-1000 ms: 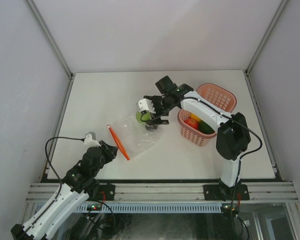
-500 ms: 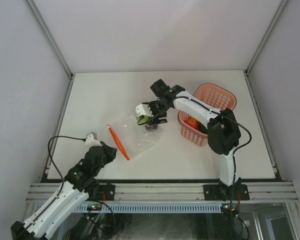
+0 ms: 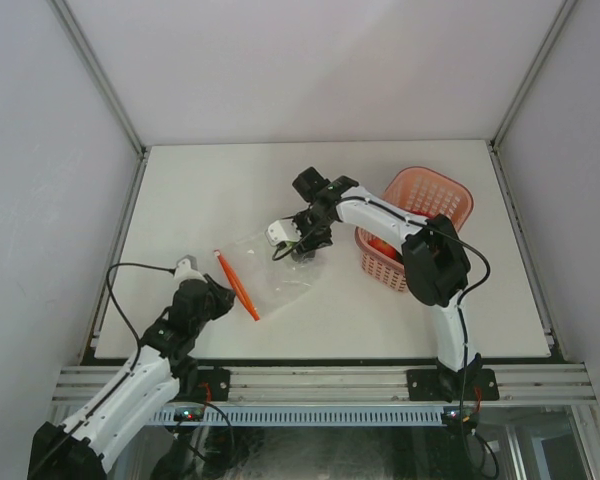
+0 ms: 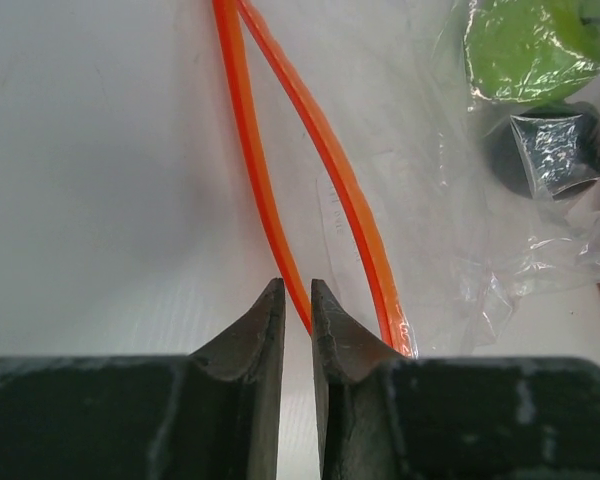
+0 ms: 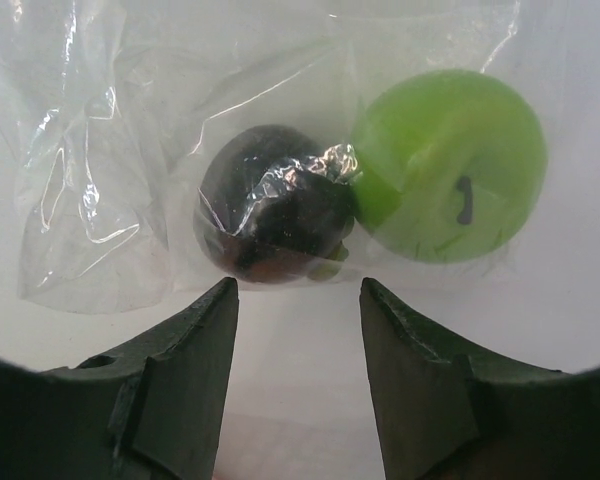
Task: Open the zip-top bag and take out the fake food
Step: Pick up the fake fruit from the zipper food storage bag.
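Table (image 3: 200, 190): white, carries everything.

Zip-top bag (image 3: 270, 270): lies flat at mid-table between the two arms, just beside the pink basket (image 3: 435, 195); clear crinkled film, mouth toward the left arm. I judge it very light, limp and slippery; it will likely slide on the table if pulled from one side only.

Fake food: two pieces show inside the bag at its closed end, a light green fruit (image 5: 448, 165) and a blackish one (image 5: 270, 205), touching each other under the film; something red shows in the basket. I judge them hard, smooth, light and prone to roll; take them across the middle, through the mouth.

Zip strip (image 4: 330, 170): orange-red, its two tracks stand apart in the left wrist view, so I judge the mouth at least partly parted; it looks the stiffest part and the best hold.

Right gripper (image 5: 295, 300): half open, holding nothing, poised over the two fruits.

Left gripper (image 4: 296, 295): narrowed to a slit, aimed at the middle of the strip; from above it sits just short of it, holding nothing.
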